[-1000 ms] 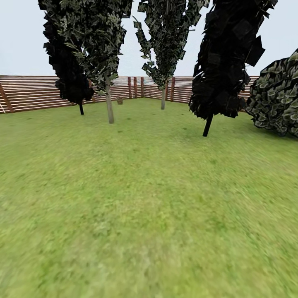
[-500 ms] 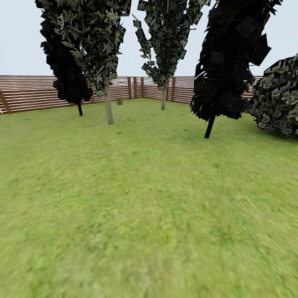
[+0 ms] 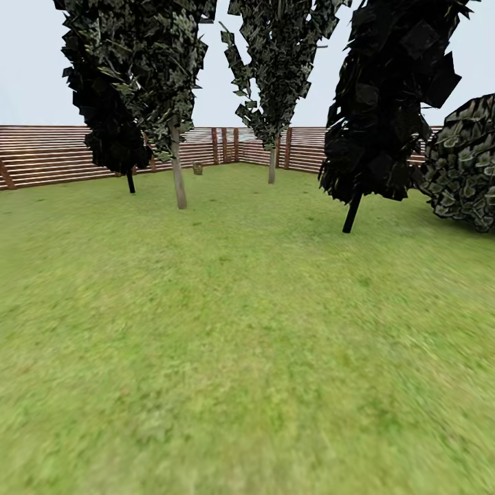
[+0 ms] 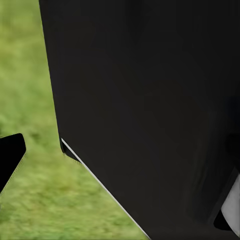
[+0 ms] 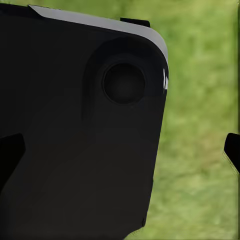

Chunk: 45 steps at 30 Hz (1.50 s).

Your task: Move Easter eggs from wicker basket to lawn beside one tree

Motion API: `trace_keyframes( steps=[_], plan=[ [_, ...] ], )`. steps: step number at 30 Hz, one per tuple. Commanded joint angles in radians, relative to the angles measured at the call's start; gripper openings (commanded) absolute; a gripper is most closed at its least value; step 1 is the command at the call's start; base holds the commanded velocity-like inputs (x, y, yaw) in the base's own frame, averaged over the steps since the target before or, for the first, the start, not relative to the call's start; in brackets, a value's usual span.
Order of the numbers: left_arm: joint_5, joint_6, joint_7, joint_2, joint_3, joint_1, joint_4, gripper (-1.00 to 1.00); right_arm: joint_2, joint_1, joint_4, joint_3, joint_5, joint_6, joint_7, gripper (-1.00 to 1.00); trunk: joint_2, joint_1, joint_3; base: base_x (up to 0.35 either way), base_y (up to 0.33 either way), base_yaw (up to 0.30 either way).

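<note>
Wide open lawn (image 3: 247, 357) from the near edge of the head view up to the trees, nothing standing on it in between. Far off, a brown slat fence (image 3: 48, 155) closing the garden at the back, with its corner behind the trees. Nearest pale-trunked tree (image 3: 178, 172) left of centre; small brown basket (image 3: 198, 168) just right of that trunk and further back, close before the fence, too small to tell what lies in it. Second pale tree (image 3: 272, 161) right of the first, further back. Dark columnar tree (image 3: 128, 175) left of the pale trunk, another dark tree (image 3: 352, 210) well to its right and nearer, leaning trunk. Round bush (image 3: 464, 168) at the far right edge. Broad grass gap between the pale trunk and the right dark tree.

In the left wrist view, mostly black robot body (image 4: 150, 110) over grass, one dark fingertip (image 4: 10, 155) at the edge; gripper width cannot be told. In the right wrist view, black housing (image 5: 80, 130) with a round recess over grass, dark tips (image 5: 232, 150) at both edges; spread likewise cannot be told.

Against the earlier frames: trunks and bush slightly larger and lower in the view, whole scene shifted together, so camera movement forward.
</note>
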<state>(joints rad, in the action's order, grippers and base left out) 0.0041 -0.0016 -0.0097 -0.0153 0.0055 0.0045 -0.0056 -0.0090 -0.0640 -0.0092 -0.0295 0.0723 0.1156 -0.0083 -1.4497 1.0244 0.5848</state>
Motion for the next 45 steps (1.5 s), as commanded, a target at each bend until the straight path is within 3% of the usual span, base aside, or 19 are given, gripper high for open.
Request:
trace_keyframes(
  steps=[1,45],
  plan=[
    [0.0,0.0,-0.001,0.0,0.001,0.0,-0.001,1.0,0.0,0.0,0.001,-0.002,0.007,0.003,-0.001,1.0,0.0,0.001,0.001,0.325,0.0,0.0],
    [0.002,0.0,-0.001,0.0,0.001,0.0,-0.001,1.0,0.0,0.0,0.001,-0.003,0.007,0.003,-0.001,1.0,0.0,0.001,0.001,0.325,0.0,0.0]
  ],
)
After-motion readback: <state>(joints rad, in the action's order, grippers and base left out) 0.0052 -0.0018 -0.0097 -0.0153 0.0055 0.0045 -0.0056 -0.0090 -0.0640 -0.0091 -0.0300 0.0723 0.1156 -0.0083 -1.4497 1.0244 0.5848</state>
